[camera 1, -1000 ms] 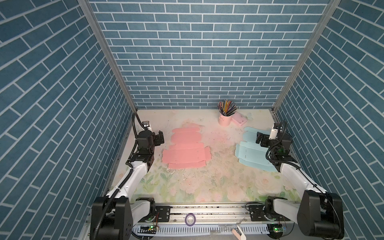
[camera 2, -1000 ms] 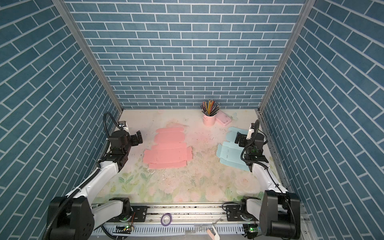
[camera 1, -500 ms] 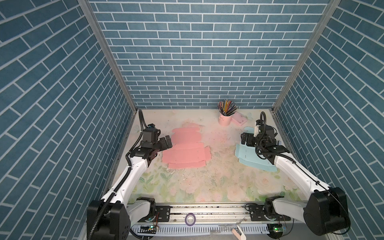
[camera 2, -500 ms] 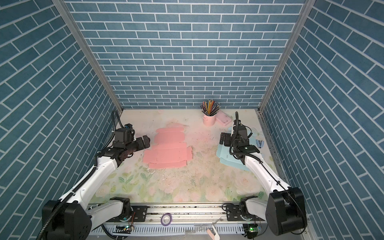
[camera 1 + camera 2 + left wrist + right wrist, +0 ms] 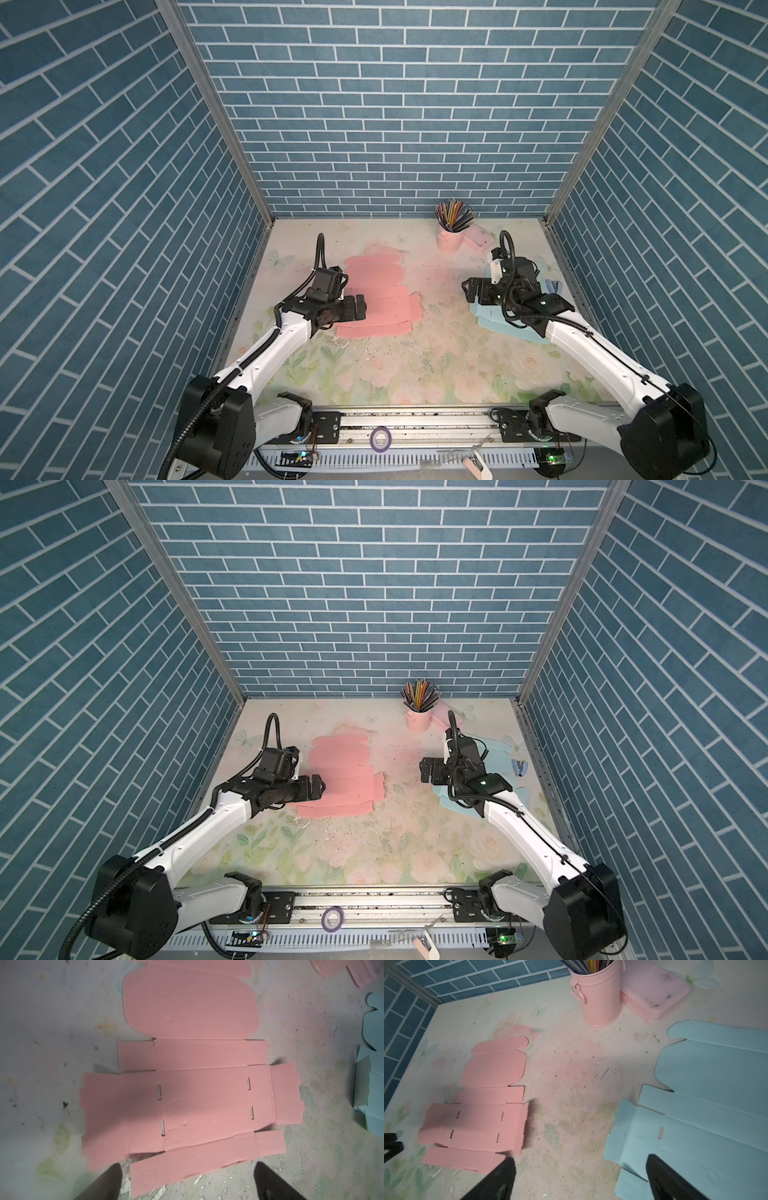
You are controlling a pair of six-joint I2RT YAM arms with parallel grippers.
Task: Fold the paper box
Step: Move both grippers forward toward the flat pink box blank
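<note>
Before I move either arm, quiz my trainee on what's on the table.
1. True or false: the pink box blank lies flat and unfolded on the table.
2. Pick one. The left gripper is: A) shut on the blank; B) open and holding nothing; C) out of every view.
3. Short answer: which box blank is the right gripper nearer to?

Key
1. True: no flap is folded over.
2. B: the jaws stand wide above the blank's near edge.
3. The blue box blank.
</note>
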